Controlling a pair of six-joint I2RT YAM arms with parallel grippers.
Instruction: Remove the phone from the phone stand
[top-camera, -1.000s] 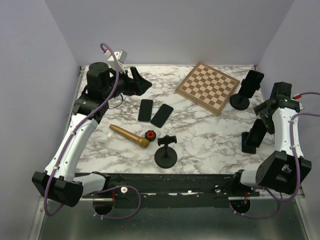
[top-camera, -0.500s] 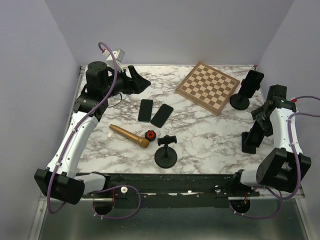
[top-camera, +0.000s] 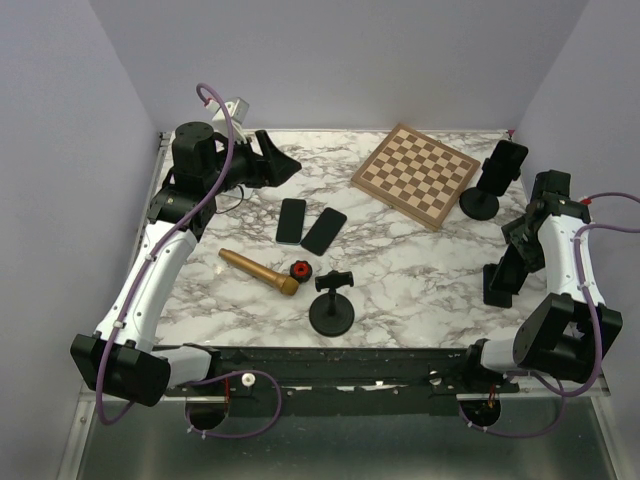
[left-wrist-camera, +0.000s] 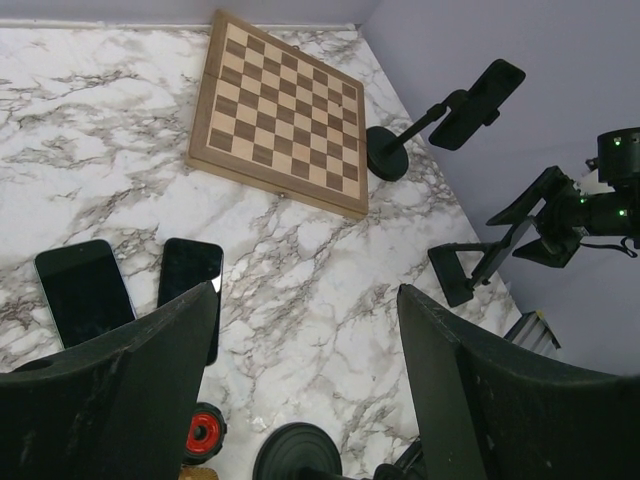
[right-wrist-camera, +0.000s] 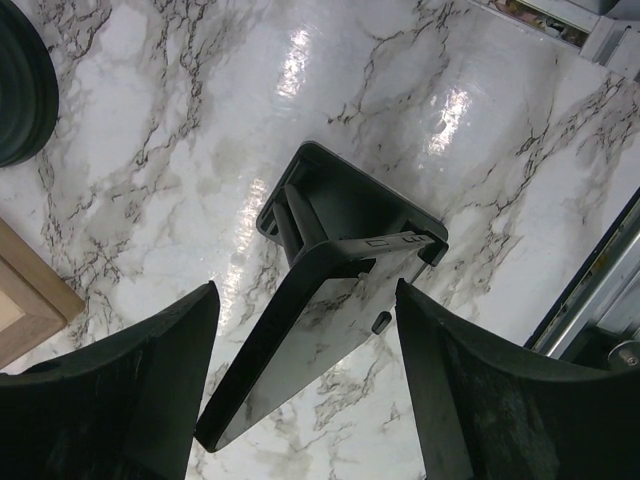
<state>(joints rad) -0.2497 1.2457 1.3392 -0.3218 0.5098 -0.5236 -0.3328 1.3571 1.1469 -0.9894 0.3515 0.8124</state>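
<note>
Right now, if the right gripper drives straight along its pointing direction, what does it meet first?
Probably the phone, leaning on its phone stand: in the wrist view it sits between the right gripper's open fingers. Depth unclear.

The desk (top-camera: 420, 270) is white stone with grey lines running all over it, like marble; it is shiny, and bright spots of light (right-wrist-camera: 300, 60) sit on it in the right wrist view. Three plain, pale purple walls stand round the desk; the back wall (top-camera: 340, 60) is the lightest; the left wall (top-camera: 60, 200) and the right wall (top-camera: 600, 90) look a bit darker. A metal rail (right-wrist-camera: 600, 290) runs along one edge of the desk in the right wrist view; a black bar (top-camera: 390, 360) runs along the near edge; below that bar lies a flat grey metal sheet (top-camera: 340, 450). The light is soft and even; the shadows on the desk are faint.
</note>
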